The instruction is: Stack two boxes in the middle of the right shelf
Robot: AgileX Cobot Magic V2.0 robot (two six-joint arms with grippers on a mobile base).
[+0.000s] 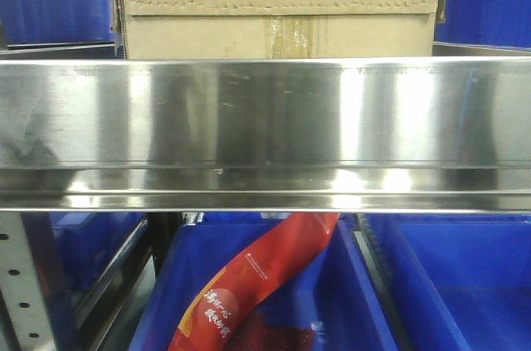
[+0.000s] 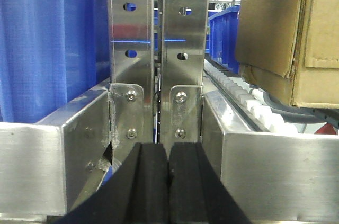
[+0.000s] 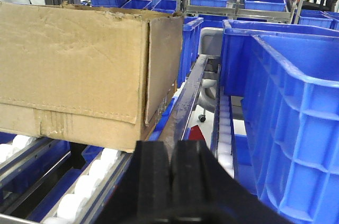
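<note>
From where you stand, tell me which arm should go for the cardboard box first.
Probably the right. The right gripper, jaws shut, has the cardboard box just ahead to its left on the white rollers. The left gripper, also shut, faces the steel uprights, the box off to one side.

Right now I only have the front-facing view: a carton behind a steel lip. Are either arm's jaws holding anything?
Observer: No. The left gripper and the right gripper both have their jaws shut together, with nothing between them.
Operator: What is the carton sitting on?
Observer: The carton rests on white rollers, as the right wrist view shows.
Operator: And where is the left arm pointing?
Observer: At a pair of perforated steel uprights. The carton lies off to their right.
</note>
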